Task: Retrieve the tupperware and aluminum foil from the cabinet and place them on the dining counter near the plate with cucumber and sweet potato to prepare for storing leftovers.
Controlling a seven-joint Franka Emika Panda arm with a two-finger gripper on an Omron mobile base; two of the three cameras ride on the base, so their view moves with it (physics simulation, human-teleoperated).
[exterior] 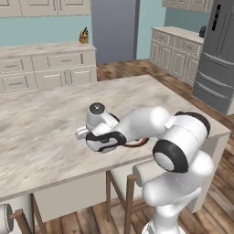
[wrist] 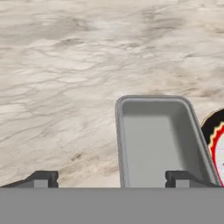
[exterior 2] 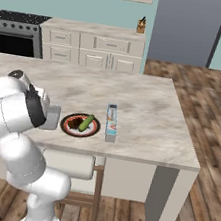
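While the white arm bends low over the dining counter [exterior 2: 148,108], its gripper [wrist: 111,178] hangs just above the marbled top with the jaws spread wide and holding nothing. At the bottom of the hand view the two dark fingertips [wrist: 41,178] stand far apart; the right one lies over the open grey tupperware [wrist: 155,140], the left one over bare marble. The tub sits flat on the counter in the lower centre of that view, mouth up, and the dark-rimmed, red-ringed edge of the plate [wrist: 215,131] shows just beside it at the right edge.

At the lower left of the right base view, the tupperware [exterior 2: 52,117] peeks out from behind the arm's forearm, just left of the plate [exterior 2: 68,128]. On the plate lie the green cucumber [exterior 2: 85,123] and the dark brown sweet potato [exterior 2: 73,123], side by side. Just right of the plate the aluminum foil [exterior 2: 111,122] lies flat on the counter, its long axis running away from the camera.

Centre of the left base view, the arm covers most of the plate [exterior: 137,143]; a sliver of its red ring shows beneath the wrist.
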